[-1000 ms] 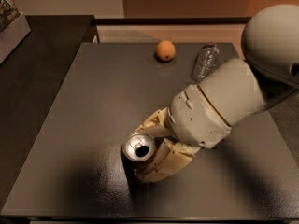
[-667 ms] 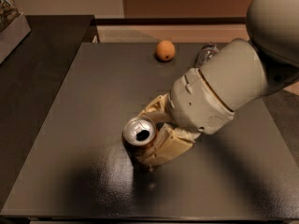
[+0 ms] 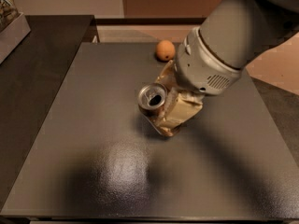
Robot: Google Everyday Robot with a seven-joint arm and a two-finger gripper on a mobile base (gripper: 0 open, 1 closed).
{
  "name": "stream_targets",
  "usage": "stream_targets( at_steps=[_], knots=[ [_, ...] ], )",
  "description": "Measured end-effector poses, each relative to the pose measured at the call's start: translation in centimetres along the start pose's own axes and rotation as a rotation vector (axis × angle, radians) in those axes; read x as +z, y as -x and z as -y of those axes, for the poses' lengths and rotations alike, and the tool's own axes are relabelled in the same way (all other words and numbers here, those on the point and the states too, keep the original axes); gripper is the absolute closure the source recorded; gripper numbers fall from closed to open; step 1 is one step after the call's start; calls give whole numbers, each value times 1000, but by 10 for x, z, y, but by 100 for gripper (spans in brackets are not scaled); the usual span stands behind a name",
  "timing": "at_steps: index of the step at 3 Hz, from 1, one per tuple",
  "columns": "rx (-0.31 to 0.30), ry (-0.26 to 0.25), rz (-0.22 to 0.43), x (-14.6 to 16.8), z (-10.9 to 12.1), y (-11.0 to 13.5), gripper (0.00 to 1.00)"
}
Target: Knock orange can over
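The orange can [image 3: 152, 98] is near the middle of the dark table [image 3: 93, 125]. Its silver top with the pull-tab opening faces the camera, and only a little of its coppery body shows below the rim. My gripper [image 3: 162, 105] reaches down from the upper right. Its tan fingers [image 3: 180, 112] sit on either side of the can, closed against it. The large grey arm hides the table area behind the can.
A round orange fruit [image 3: 165, 50] lies at the table's far edge, just behind the arm. A dark counter [image 3: 37, 69] adjoins on the left, with a box [image 3: 10, 24] at its far corner. The floor [image 3: 280, 69] shows at the right.
The gripper and the can have moved together away from the front of the table, toward the far side and the orange fruit. The arm now covers the clear bottle.
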State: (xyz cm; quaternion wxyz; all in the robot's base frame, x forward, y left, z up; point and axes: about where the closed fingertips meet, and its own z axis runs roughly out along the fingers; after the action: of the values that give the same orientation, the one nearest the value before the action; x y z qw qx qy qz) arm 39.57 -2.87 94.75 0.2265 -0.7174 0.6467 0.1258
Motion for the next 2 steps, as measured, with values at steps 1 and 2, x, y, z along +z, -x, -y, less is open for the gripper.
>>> stream_targets(
  at_steps=[1,2],
  knots=[
    [-42,-62,-143,-17,21,-18,100],
    [-97,-103,-286,-30,33,-43,100]
  ],
)
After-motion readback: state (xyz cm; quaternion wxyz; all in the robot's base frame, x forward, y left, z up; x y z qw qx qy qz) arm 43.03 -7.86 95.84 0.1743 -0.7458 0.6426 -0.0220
